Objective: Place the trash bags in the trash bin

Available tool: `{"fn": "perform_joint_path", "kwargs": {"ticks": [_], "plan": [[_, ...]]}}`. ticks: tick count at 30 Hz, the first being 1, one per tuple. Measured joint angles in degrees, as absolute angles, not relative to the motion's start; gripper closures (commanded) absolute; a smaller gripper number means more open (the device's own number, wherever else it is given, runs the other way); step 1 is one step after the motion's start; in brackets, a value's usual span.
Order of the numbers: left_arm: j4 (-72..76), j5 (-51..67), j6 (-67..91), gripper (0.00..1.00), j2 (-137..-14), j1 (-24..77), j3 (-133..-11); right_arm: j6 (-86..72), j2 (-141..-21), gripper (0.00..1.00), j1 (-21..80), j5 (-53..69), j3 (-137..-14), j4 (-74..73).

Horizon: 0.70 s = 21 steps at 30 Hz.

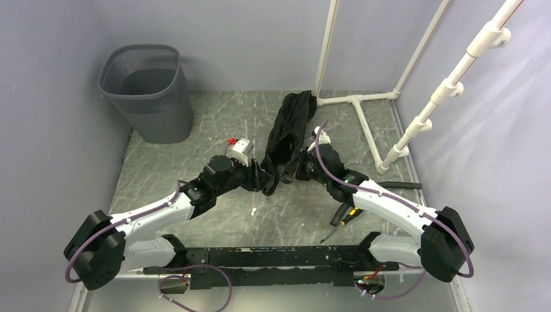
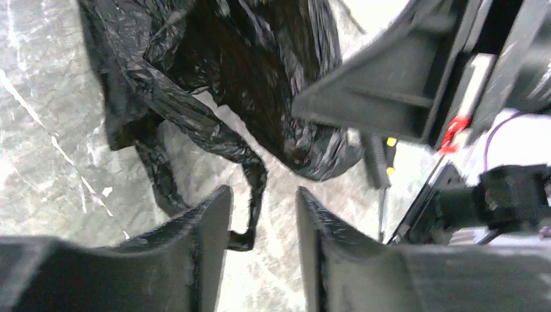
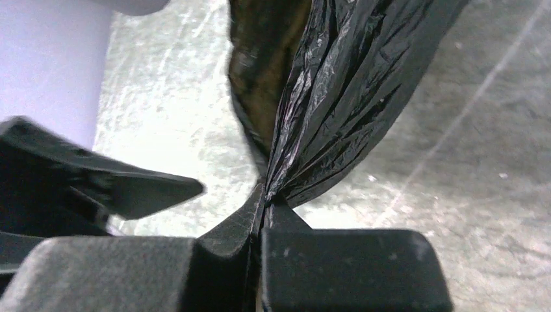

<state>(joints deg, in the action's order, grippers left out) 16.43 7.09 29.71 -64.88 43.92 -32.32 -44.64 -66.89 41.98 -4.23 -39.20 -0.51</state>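
Above the surface (image 1: 195,130), the right end effector (image 3: 263,195) pinches a thin fold of the trash bags (image 3: 338,84) while the left end effector (image 2: 263,214) gapes empty, so slick film may slip out.

The trash bag (image 1: 289,130) is glossy, crinkled black plastic film; the trash bin (image 1: 162,117) is matt grey plastic mesh.

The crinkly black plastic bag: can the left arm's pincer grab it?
Probably yes. The left pincer is open, and a twisted strand of the crinkly black plastic bag hangs between its fingers.
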Motion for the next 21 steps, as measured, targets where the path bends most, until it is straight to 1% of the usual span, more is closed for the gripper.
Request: {"fn": "perform_joint_path", "kwargs": {"ticks": [3,7,15,21], "plan": [[16.73,10.02,27.99,0.29,-67.13,43.59,-32.32,-42.81,-67.64,1.0,40.99,-1.28,-42.72,-1.76],[16.67,12.27,25.41,0.22,-71.07,43.57,-32.32,-41.12,-67.59,1.0,40.34,0.78,-44.84,-2.85],[16.88,13.23,21.54,0.18,-72.95,43.53,-32.08,-38.94,-67.53,1.0,40.03,2.87,-46.61,-6.24],[14.61,11.11,17.56,0.17,-72.88,43.51,-32.05,-37.78,-67.29,1.0,40.03,4.16,-47.72,-8.4]]}}
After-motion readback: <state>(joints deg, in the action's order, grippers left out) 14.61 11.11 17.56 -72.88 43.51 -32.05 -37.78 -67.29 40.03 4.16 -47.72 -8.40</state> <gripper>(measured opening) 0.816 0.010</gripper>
